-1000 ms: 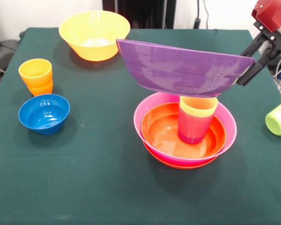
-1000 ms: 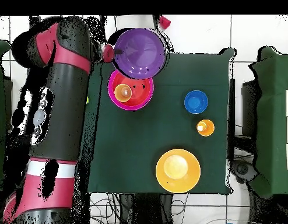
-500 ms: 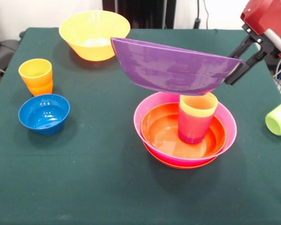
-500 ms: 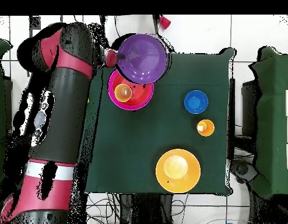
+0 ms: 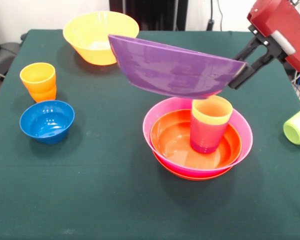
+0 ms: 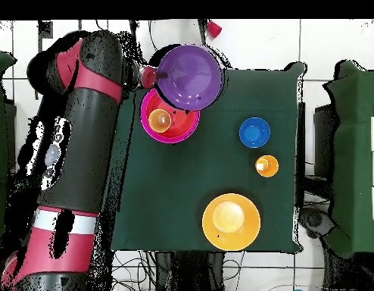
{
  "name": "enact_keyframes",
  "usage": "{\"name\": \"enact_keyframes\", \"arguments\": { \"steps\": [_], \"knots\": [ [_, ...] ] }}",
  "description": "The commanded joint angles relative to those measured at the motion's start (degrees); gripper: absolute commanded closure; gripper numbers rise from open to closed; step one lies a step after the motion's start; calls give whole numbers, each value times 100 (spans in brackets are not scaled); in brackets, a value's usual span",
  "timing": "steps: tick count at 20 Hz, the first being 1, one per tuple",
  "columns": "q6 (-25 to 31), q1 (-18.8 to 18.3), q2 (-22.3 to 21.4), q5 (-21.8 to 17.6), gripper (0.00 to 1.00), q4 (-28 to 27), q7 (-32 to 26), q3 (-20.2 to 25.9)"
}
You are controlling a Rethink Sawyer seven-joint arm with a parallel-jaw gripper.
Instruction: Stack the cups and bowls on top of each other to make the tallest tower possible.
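My gripper point(image 5: 238, 75) is shut on the right rim of the wide purple bowl point(image 5: 172, 67), which hangs tilted in the air above the tower point(image 5: 197, 137). That pile is a red-orange bowl under a pink bowl point(image 5: 152, 117), with another red-orange bowl point(image 5: 172, 142) inside it. In that bowl stands a pink-red cup point(image 5: 206, 135) with a yellow cup point(image 5: 212, 111) nested in it. From overhead the purple bowl point(image 6: 190, 76) overlaps the pink bowl point(image 6: 186, 125), beside the yellow cup point(image 6: 160, 119).
A big yellow-orange bowl point(image 5: 100, 35) stands at the back left. On the left an orange cup stands behind the small blue bowl point(image 5: 46, 121). A lime green cup point(image 5: 299, 125) lies at the right edge.
The gripper has carried the purple bowl leftward and slightly up in the front view. Nothing else has shifted.
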Motion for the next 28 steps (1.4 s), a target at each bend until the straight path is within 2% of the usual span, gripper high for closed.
{"name": "enact_keyframes", "arguments": {
  "steps": [1,4,8,13,15,19,21,23,24,28],
  "knots": [
    [428,119,250,-732,100,-20,-586,-61],
    [793,179,462,-729,100,-405,-282,-357],
    [862,270,638,-883,100,-633,-137,-728],
    [1057,351,773,-1062,100,-738,-436,-1064],
    [823,466,773,-1258,100,-504,-464,-1147],
    [478,660,795,-1529,100,-35,10,-1260],
    [268,681,766,-1518,100,96,301,-1175],
    [344,692,771,-1458,100,139,430,-1128],
    [295,724,793,-1434,100,167,734,-1144],
    [79,789,781,-1340,100,353,1320,-1098]
  ]
}}
